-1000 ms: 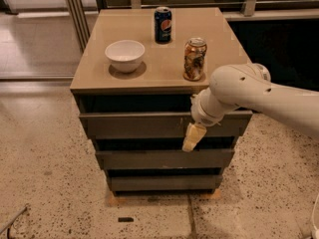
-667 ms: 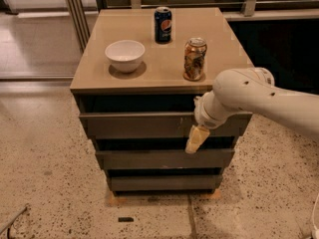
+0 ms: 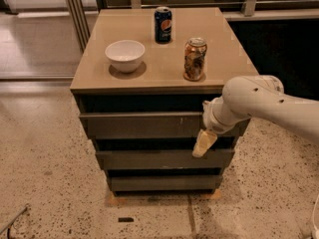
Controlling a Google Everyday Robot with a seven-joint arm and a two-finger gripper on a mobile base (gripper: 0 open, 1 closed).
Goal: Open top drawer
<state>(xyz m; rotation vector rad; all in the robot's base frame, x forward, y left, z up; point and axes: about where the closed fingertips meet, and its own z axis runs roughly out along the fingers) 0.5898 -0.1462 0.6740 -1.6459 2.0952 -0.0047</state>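
The top drawer [image 3: 142,126] is the uppermost and largest-looking of three dark grey flat fronts in the cabinet, with a few pale scratches on its right half. A dark gap shows above it, under the tan cabinet top [image 3: 164,76]. My gripper [image 3: 204,143] hangs from the white arm [image 3: 259,103], which comes in from the right. It is in front of the right end of the top drawer, with its cream tip at the drawer's lower edge, over the gap above the middle drawer [image 3: 149,159]. I cannot tell whether it touches the front.
On the cabinet top stand a white bowl [image 3: 125,55], a blue soda can [image 3: 163,24] and a brown can [image 3: 195,59]. The bottom drawer [image 3: 159,183] sits just above the speckled floor. A dark wall and railing are behind on the right.
My gripper has moved a little to the right and slightly down along the top drawer's front. The drawer fronts and the things on top look unchanged.
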